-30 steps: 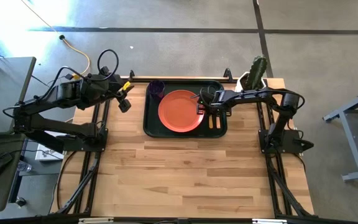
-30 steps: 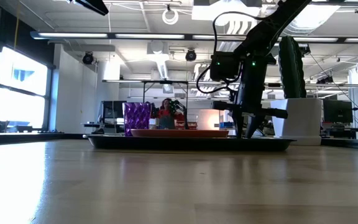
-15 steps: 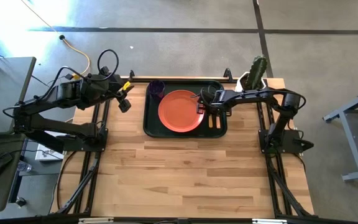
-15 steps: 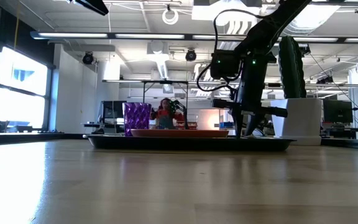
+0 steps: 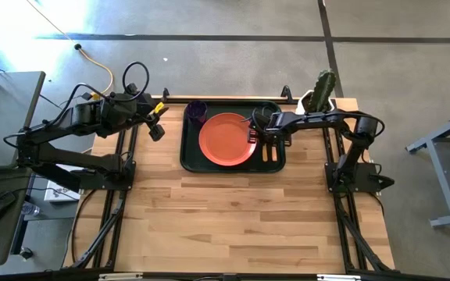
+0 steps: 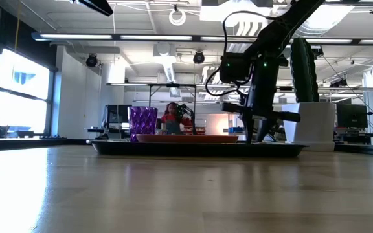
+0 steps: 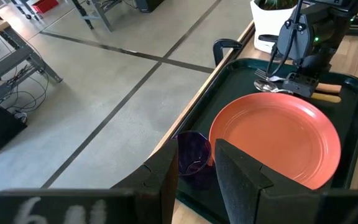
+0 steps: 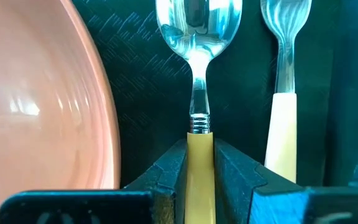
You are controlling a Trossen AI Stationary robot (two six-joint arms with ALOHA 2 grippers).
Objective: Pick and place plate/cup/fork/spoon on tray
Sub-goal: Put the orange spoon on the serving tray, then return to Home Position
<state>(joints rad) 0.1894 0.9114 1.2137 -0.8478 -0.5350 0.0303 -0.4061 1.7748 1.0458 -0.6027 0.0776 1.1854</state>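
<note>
On the tray (image 5: 233,162), at about three o'clock from the plate (image 5: 226,139), the right gripper (image 8: 199,163) has its two fingers closed tight on the handle of the spoon (image 8: 197,37), just below the metal neck. The fork (image 8: 283,74) lies just beside it. The spoon seems light, stiff and a little slippery, so the handle is the good place to hold. Farther, near eleven o'clock, stands the cup (image 7: 191,157), and the left gripper (image 7: 194,171) waits high up, off the tray's left side, a little open and holding nothing.

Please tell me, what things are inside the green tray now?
The tray holds the plate, the cup, the spoon and the fork. The right gripper grips the spoon's handle, leaving its far end free. The plate hides the tray floor beneath it.
</note>
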